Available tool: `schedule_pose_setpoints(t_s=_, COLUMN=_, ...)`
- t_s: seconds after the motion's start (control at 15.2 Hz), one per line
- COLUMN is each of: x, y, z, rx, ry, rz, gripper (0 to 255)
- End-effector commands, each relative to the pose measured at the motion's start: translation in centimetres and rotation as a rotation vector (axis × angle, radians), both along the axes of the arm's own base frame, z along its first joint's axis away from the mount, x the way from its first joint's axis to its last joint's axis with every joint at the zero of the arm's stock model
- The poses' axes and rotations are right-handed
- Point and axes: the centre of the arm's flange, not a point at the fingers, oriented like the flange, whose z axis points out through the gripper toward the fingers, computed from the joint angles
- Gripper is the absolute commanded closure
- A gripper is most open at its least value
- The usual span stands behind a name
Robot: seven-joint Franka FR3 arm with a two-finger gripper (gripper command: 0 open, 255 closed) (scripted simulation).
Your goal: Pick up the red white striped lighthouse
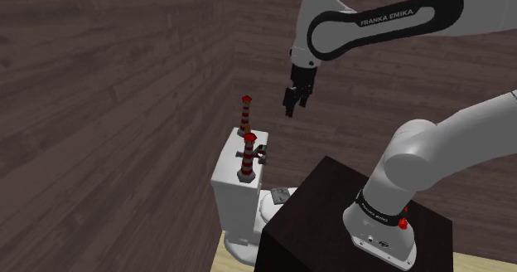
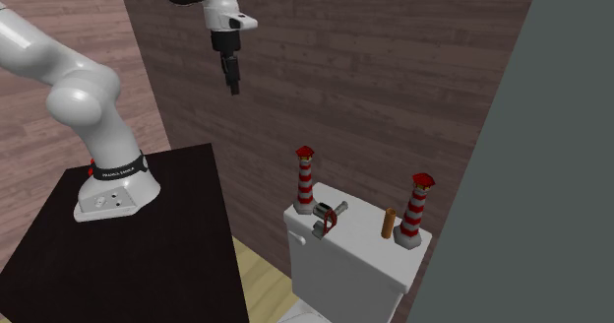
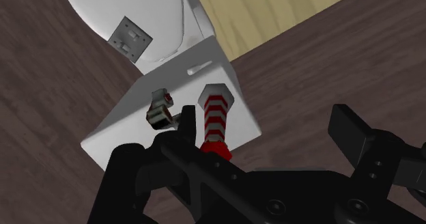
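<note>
Two red and white striped lighthouses stand upright on a white toilet tank (image 1: pixel 230 179). One lighthouse (image 1: pixel 247 157) (image 2: pixel 305 180) (image 3: pixel 216 117) is at the end nearer the stand, the other lighthouse (image 1: pixel 245 113) (image 2: pixel 417 210) at the far end. My black gripper (image 1: pixel 292 101) (image 2: pixel 233 76) (image 3: pixel 266 123) hangs open and empty in the air, well above the tank and off to the shoulder view's right of both. In the wrist view the nearer lighthouse shows just beside one fingertip (image 3: pixel 186 120), far below it.
A small metal object (image 2: pixel 328 220) (image 3: pixel 160 111) lies next to the nearer lighthouse, and a short brown cylinder (image 2: pixel 388 223) stands by the far one. The dark stand (image 1: pixel 331 221) is close beside the toilet. Wood-plank walls rise behind, and a grey panel (image 2: pixel 531 193) is at the second exterior view's right.
</note>
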Motion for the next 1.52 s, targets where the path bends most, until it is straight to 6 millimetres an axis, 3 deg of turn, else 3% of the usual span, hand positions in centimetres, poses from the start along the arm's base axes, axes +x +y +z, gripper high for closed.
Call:
schedule_pose_setpoints(t_s=0.0, x=1.3, y=0.4, z=-1.9, rx=-0.025, ry=-0.028, rz=-0.008, gripper=0)
schedule_pose_setpoints(t_s=0.73, x=8.9, y=1.6, z=-13.4, rx=-0.164, ry=-0.15, rz=-0.056, gripper=0)
schedule_pose_setpoints(t_s=1.45, x=17.4, y=0.9, z=-23.4, rx=-0.297, ry=-0.266, rz=-0.102, gripper=0)
